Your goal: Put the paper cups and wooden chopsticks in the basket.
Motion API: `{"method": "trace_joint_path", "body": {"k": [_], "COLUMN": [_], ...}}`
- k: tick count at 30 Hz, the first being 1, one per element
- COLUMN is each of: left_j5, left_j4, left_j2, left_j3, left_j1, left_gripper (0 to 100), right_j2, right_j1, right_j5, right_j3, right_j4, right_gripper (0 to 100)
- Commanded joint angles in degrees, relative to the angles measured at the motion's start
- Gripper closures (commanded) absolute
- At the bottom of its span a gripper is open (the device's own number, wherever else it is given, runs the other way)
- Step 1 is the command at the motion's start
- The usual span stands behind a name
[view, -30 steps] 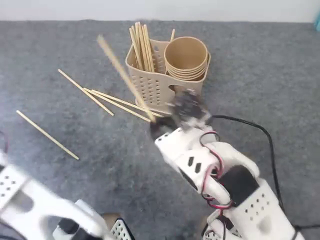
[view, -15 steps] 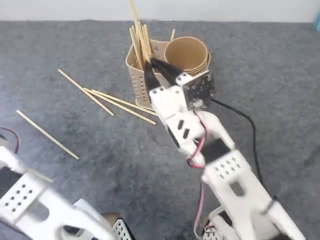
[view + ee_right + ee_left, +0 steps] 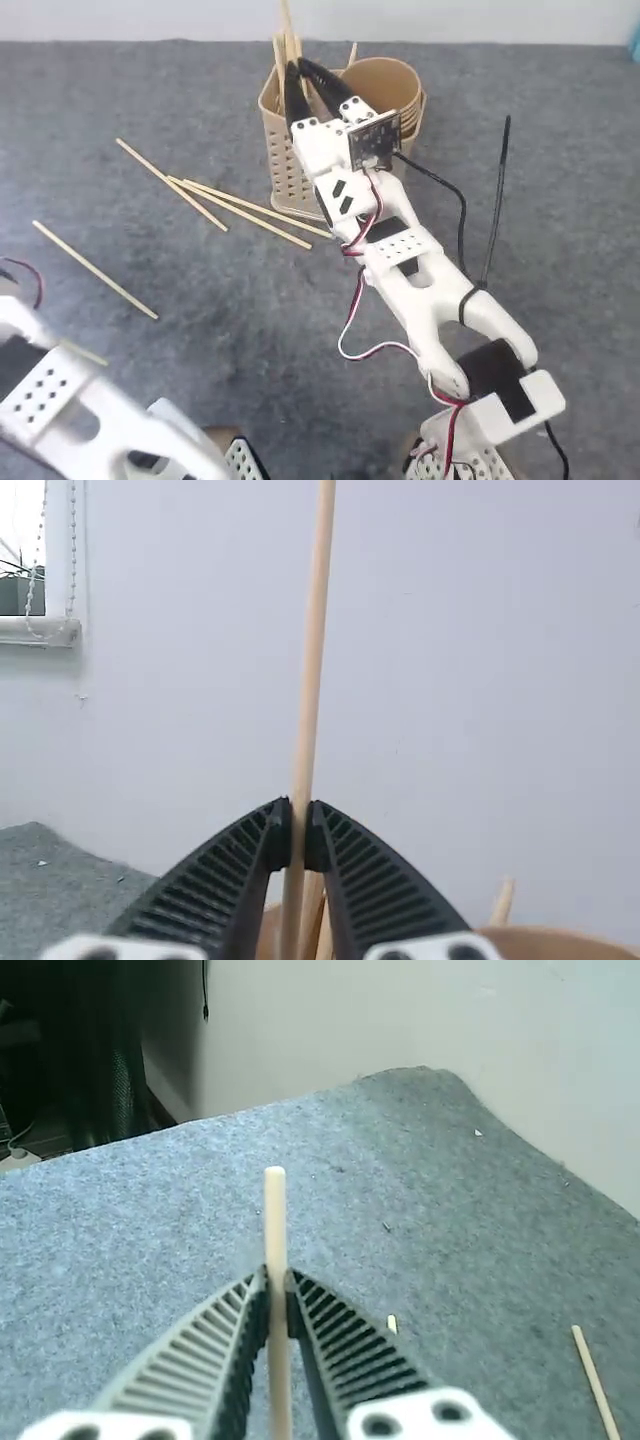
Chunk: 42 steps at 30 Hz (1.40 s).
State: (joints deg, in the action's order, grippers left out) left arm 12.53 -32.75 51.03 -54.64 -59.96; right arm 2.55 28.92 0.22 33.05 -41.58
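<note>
A beige perforated basket (image 3: 285, 165) stands at the back of the grey carpet with several wooden chopsticks and a stack of paper cups (image 3: 385, 88) inside. My right gripper (image 3: 297, 68) hovers over the basket, shut on an upright chopstick (image 3: 288, 25); in the right wrist view this gripper (image 3: 298, 825) pinches the chopstick (image 3: 313, 630) just above the cup rim (image 3: 560, 942). Four loose chopsticks lie left of the basket (image 3: 170, 185) (image 3: 250, 210) (image 3: 95, 270). My left gripper (image 3: 275, 1285) is shut on another chopstick (image 3: 273, 1220), well above the carpet.
The left arm (image 3: 50, 400) sits at the near left corner. A black cable (image 3: 495, 200) from the right arm arches over the carpet right of the basket. A loose chopstick (image 3: 595, 1385) lies near the left gripper. The wall runs behind the carpet's far edge.
The right arm has swung up and back from the carpet in front of the basket, carrying its chopstick from a slant to upright over the basket. The left arm shifted slightly.
</note>
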Motion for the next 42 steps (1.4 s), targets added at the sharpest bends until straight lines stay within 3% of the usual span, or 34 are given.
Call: {"method": "trace_joint_path", "body": {"k": [1,5,12,17,21,27,30,37,42], "left_j5": [0.62,0.62,0.70,0.79,0.79,4.48,5.98,7.03,6.86], "left_j4": [3.08,3.08,2.81,2.73,0.26,-5.80,-5.19,2.11,10.99], "left_j2": [2.11,2.20,2.20,2.20,2.20,2.20,2.20,2.20,2.20], "left_j3": [0.40,0.40,0.48,0.84,2.42,10.86,14.46,20.09,23.16], "left_j1": [-0.97,-1.05,-0.88,0.44,4.22,10.37,14.68,25.58,31.91], "left_gripper": [99,99,99,99,99,99,99,99,99], "right_j2": [-0.48,-3.82,-14.37,-31.78,-51.82,-78.46,-87.60,-104.04,-106.33], "right_j1": [-0.31,0.57,1.19,1.01,-0.66,-8.13,-10.51,-11.03,-11.21], "right_j5": [0.62,0.70,0.44,0.44,0.00,-16.97,-17.76,-17.76,-15.38], "right_j3": [-1.05,1.93,9.93,21.10,26.99,27.78,29.27,45.01,58.99], "right_j4": [-1.01,1.54,2.24,4.35,26.68,64.75,76.97,94.99,91.91], "right_gripper": [94.9,85.6,87.2,87.2,87.2,87.3,87.3,87.3,87.2]}}
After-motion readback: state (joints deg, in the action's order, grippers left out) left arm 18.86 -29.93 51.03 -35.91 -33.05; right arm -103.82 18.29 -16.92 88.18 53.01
